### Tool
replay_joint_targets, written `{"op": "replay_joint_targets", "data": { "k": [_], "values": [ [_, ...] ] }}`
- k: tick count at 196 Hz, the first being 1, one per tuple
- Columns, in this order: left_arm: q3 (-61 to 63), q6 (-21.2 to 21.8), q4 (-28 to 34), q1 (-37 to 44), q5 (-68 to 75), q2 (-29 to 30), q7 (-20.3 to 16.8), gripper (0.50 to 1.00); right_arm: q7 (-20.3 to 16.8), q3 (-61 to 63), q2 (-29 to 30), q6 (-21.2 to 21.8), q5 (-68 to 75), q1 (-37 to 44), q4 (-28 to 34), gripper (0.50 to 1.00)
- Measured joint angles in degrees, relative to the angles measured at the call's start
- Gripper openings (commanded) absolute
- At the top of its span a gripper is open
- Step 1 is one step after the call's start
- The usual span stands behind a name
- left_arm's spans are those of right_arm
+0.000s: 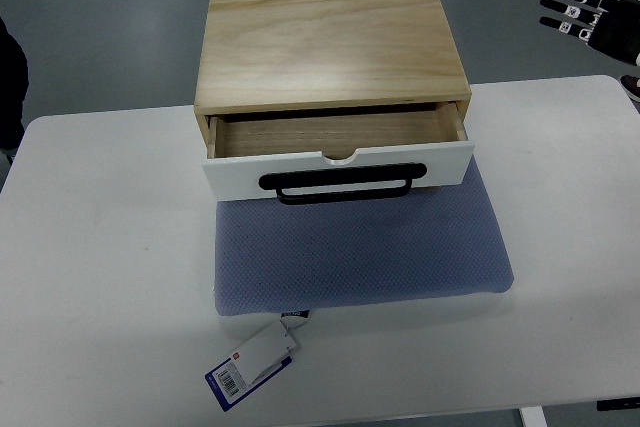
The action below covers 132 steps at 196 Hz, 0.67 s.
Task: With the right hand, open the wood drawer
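A light wood box (330, 42) stands at the back of the white table (100, 267). Its drawer (338, 137) is pulled partly out, showing an empty wood inside. The drawer's white front (240, 172) carries a black bar handle (342, 184). My right hand (590, 9), black with white knuckle marks, hovers at the top right corner, well away from the drawer and above the floor beyond the table. Its fingers are spread and hold nothing. No left arm shows.
A grey-blue padded mat (360, 252) lies under the drawer front, with a white and blue price tag (253, 364) hanging off its near edge. A dark shape (12, 77) sits at the left edge of the picture.
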Motion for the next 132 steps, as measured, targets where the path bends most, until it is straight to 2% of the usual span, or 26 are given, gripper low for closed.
{"op": "replay_joint_targets", "data": {
  "k": [75, 132],
  "values": [
    [0.00, 0.00, 0.00, 0.01, 0.00, 0.00, 0.00, 1.000, 0.31, -0.07, 6.14, -6.71, 3.78, -2.21, -2.58, 0.956],
    [0.00, 0.00, 0.00, 0.00, 0.00, 0.00, 0.01, 1.000, 0.35, -0.17, 7.13, -6.66, 3.58, -3.25, -2.53, 0.956]
  ]
}}
